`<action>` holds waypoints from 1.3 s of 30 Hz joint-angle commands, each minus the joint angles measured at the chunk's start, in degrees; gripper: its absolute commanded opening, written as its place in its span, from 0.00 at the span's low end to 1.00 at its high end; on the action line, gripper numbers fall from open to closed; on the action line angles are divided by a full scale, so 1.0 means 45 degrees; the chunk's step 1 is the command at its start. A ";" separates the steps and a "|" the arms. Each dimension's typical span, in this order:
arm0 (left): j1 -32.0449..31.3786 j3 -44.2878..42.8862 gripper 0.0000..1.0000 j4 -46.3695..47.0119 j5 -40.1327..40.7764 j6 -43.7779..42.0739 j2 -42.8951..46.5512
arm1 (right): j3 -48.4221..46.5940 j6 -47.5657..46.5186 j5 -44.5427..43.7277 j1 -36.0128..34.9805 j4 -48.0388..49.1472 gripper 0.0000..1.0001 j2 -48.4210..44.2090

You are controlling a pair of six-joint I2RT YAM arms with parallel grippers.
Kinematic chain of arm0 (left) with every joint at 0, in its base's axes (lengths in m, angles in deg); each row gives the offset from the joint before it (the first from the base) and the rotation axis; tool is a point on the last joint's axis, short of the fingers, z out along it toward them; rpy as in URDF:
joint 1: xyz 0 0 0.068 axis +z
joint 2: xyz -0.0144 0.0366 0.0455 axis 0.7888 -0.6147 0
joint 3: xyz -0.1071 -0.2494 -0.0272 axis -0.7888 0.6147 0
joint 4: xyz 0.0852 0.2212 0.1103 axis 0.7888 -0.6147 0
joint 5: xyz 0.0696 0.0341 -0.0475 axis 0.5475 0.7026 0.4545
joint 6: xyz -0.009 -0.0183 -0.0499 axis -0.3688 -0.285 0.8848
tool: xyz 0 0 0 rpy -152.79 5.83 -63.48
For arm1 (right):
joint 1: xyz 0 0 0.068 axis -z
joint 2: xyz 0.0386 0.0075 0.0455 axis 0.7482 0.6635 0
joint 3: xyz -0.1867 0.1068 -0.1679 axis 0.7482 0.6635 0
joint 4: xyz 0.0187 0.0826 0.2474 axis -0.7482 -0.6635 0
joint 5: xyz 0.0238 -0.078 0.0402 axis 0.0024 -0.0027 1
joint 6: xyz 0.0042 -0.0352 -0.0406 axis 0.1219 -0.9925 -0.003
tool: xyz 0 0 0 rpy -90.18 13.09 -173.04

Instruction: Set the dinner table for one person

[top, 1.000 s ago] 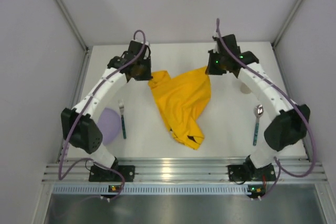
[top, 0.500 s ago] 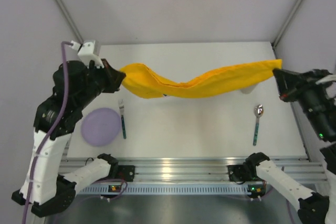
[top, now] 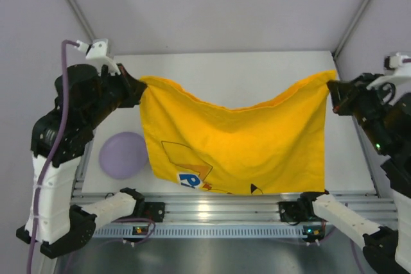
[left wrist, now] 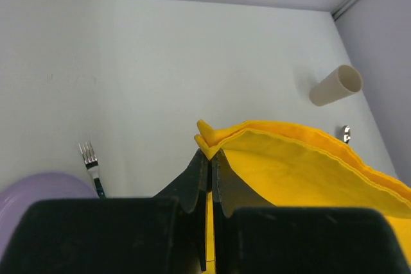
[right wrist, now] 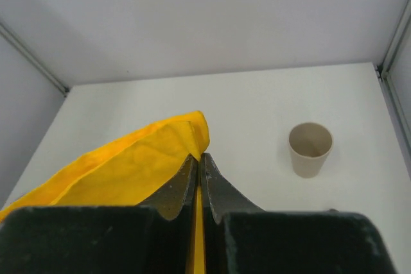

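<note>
— White and flat, the large rectangular dinner table [top: 225, 68] lies under everything. What changed?

— The yellow cartoon-printed cloth [top: 237, 139], a sagging rope half a second ago, now hangs open as a sheet above it. The left gripper [top: 137, 84] and the right gripper [top: 332, 90] each pinch a top corner. Ready for lowering, I'd judge.

— Smaller things?

— The round lilac plate [top: 119, 155] peeks out left; the metal fork [left wrist: 90, 156] shows only to the left wrist camera.

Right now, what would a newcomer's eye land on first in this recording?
The yellow cloth hangs spread in the air over the middle of the dinner table, cartoon print near its lower edge. The left gripper and right gripper each pinch an upper corner. A purple plate lies near the table's left edge.
</note>
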 commanded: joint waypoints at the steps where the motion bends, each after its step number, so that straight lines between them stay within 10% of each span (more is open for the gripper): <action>1: -0.0022 0.1066 0.00 0.0571 0.0711 -0.0200 -0.1234 | 0.0782 -0.0497 -0.0954 -0.0069 0.0304 0.00 0.1422; 14: 0.2141 0.5448 0.00 0.6337 0.0850 -0.1235 -0.5782 | 0.4869 -0.0497 -0.2224 0.0517 0.5457 0.00 0.7565; 34: 0.4157 -0.0488 0.00 0.7298 -0.0617 -0.1003 -1.4398 | -0.5600 0.0595 -0.4939 0.1747 0.1695 0.00 1.9235; 37: 0.4236 -0.1114 0.84 0.6828 -0.0559 -0.0670 -1.4674 | -0.5738 0.0751 -0.4433 0.1962 0.1323 0.61 1.9119; 38: 0.4236 -0.1057 0.98 0.6886 -0.0520 -0.0611 -1.4538 | -0.5718 0.0791 -0.4335 0.1963 0.1187 0.87 1.8848; 39: 0.4236 -0.0901 0.98 0.6906 -0.0442 -0.0572 -1.4150 | -0.5563 0.0810 -0.4257 0.1963 0.1204 0.91 1.8633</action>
